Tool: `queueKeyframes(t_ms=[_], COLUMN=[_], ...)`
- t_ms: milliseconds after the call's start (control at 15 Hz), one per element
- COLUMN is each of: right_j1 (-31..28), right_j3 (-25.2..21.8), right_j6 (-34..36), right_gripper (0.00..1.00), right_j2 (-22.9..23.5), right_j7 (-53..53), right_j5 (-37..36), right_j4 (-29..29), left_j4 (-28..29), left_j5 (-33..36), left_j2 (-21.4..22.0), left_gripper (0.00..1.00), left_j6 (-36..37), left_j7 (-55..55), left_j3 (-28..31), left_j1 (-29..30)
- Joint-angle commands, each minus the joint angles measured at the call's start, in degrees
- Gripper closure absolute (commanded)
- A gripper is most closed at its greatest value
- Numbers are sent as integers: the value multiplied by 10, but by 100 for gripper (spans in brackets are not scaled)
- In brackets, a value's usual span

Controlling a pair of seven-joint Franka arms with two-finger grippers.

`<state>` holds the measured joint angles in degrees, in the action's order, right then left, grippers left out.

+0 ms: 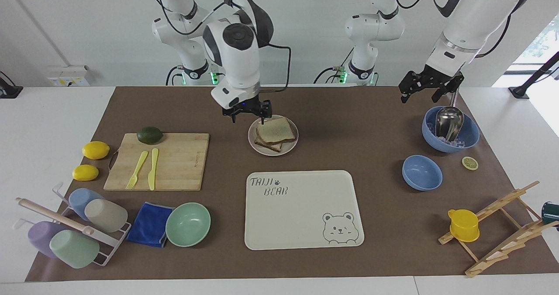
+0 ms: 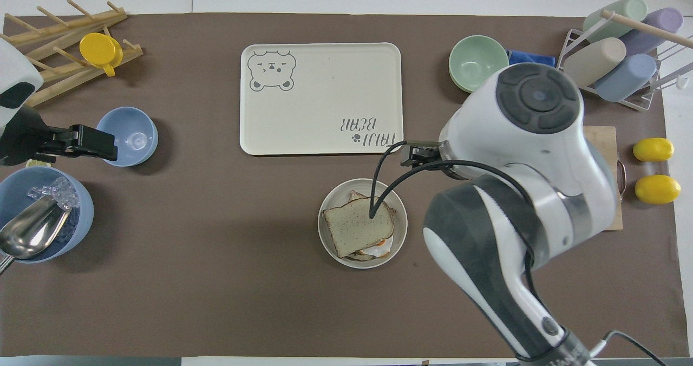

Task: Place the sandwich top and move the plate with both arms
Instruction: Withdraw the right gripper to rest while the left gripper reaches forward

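Sandwich top [image 1: 275,129] lies flat on the lower slice, slightly askew, and both rest on the plate [image 1: 257,145]; in the overhead view a bit of egg [image 2: 373,249] shows under the slice's edge that is nearer to the robots. That plate sits on the brown mat midway along the table, nearer to the robots than the bear-printed tray [image 1: 301,225] and well apart from it.

Well above the plate's rim toward the right arm's end, the right gripper [image 1: 247,114] hangs, its fingers spread wide with nothing between them. In the overhead view the right arm's body hides most of the cutting board [image 2: 601,136].

Over the mat beside the big blue bowl [image 1: 469,140] that holds the metal scoop [image 1: 449,121] and ice, the left gripper [image 1: 421,96] waits, raised, its fingers apart and empty. A smaller blue bowl [image 1: 421,173] sits farther from the robots than the big one.
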<state>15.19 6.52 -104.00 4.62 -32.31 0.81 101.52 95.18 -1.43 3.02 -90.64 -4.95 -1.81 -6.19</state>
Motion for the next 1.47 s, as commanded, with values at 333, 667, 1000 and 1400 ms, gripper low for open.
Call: queueKeyframes(t_ms=[333,667,1000,1400], right_j1=[-131,-137,-129,-130], right_j3=[1,-12,-79,-130], right_j6=[185,237,235,203], right_gripper=[0,0,0,0], right_j2=[-35,-33,-38,-52], right_j7=[149,242,346,343], right_j5=[4,-55,-37,15], right_j4=[-111,-140,-117,-81], left_j4=[24,96,156,206], left_j5=[-4,-23,-37,-50], left_j2=[12,30,29,8], left_gripper=[0,0,0,0], left_j6=[-14,-72,-140,-214], left_j7=[-14,-45,-67,-92], left_j3=[-7,-9,-10,-10], left_j1=[6,-21,-62,-114])
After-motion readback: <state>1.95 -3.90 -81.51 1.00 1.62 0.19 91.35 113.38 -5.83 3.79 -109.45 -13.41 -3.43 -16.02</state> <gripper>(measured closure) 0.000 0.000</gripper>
